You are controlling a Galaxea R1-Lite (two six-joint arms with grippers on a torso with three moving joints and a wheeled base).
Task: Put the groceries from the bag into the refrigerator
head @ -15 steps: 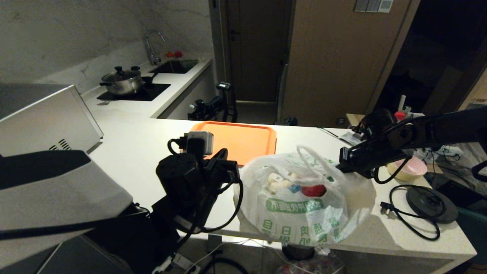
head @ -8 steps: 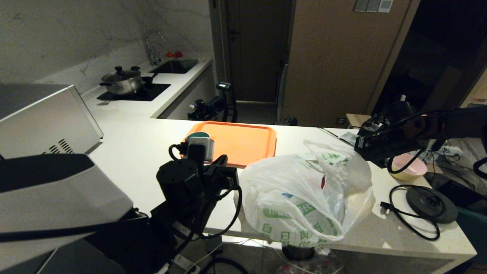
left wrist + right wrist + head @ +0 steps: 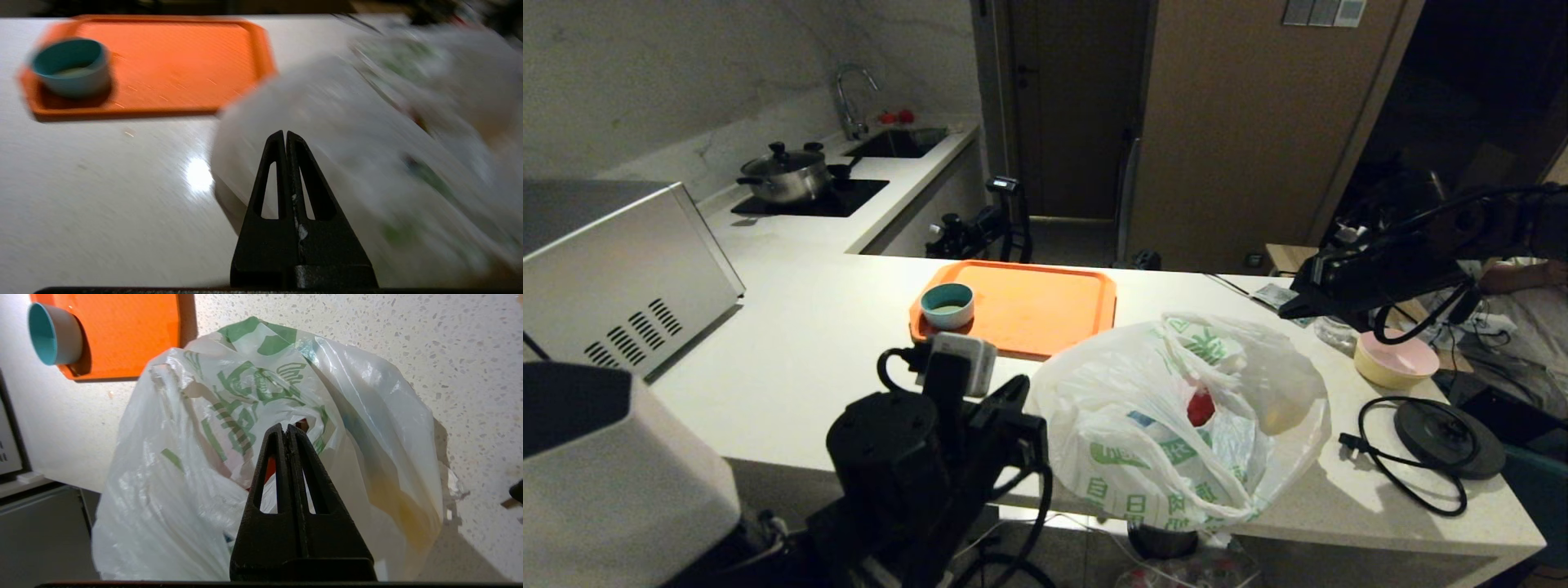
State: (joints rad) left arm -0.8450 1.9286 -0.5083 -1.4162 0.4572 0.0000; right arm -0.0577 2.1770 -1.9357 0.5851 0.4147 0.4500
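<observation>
The left gripper [image 3: 286, 136] is clenched on nothing, low at the counter's near edge just left of the bag [image 3: 1176, 425]. The right gripper [image 3: 286, 430], also clenched and empty, hangs above the bag's far right. The white speckled counter [image 3: 809, 343] stands in a dim kitchen. The crinkly white bag with green print slumps near the front edge, something red showing inside. Beyond it, an orange tray [image 3: 1045, 306] carries a teal cup [image 3: 947, 305].
</observation>
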